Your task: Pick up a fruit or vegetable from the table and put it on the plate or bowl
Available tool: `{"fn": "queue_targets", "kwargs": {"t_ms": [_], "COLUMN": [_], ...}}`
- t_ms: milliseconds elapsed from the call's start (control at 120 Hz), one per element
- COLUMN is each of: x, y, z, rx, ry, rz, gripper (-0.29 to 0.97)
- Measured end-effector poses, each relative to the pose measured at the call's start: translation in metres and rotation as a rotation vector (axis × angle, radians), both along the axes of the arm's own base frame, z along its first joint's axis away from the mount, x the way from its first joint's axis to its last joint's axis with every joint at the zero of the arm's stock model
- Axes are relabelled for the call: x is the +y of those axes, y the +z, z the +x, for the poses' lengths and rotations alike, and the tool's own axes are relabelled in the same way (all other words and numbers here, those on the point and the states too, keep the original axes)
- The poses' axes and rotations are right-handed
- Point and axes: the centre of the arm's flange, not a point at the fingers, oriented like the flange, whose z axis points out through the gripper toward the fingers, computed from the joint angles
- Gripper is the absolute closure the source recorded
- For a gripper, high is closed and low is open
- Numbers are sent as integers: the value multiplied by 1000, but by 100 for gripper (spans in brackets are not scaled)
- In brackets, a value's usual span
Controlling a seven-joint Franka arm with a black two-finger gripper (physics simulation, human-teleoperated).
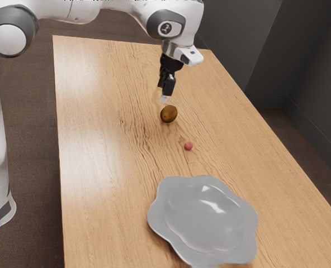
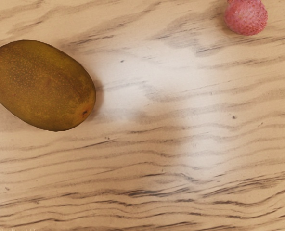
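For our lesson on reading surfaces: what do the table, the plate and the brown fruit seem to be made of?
Table: wood, matte, by its streaked grain. Plate: probably glazed ceramic or plastic, grey with glossy highlights. Brown fruit: organic skin, dull and finely speckled, perhaps a kiwi.

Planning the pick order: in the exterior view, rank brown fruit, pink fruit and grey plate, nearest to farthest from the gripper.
1. Brown fruit, just below the gripper.
2. Pink fruit, farther toward the plate.
3. Grey plate, nearest the camera.
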Motion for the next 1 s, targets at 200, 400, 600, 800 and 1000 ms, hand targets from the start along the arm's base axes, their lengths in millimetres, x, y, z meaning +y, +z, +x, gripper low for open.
{"fn": "queue_targets", "kwargs": {"t_ms": [200, 400, 600, 800, 1000], "x": [-22, -14, 46, 18, 35], "y": [-13, -15, -25, -36, -45], "z": [33, 32, 16, 18, 11], "rx": [3, 18, 57, 102, 129], "ry": [187, 470, 835, 989, 1149], "rz": [-46, -75, -96, -94, -75], "gripper": [0, 0, 0, 0, 0]}}
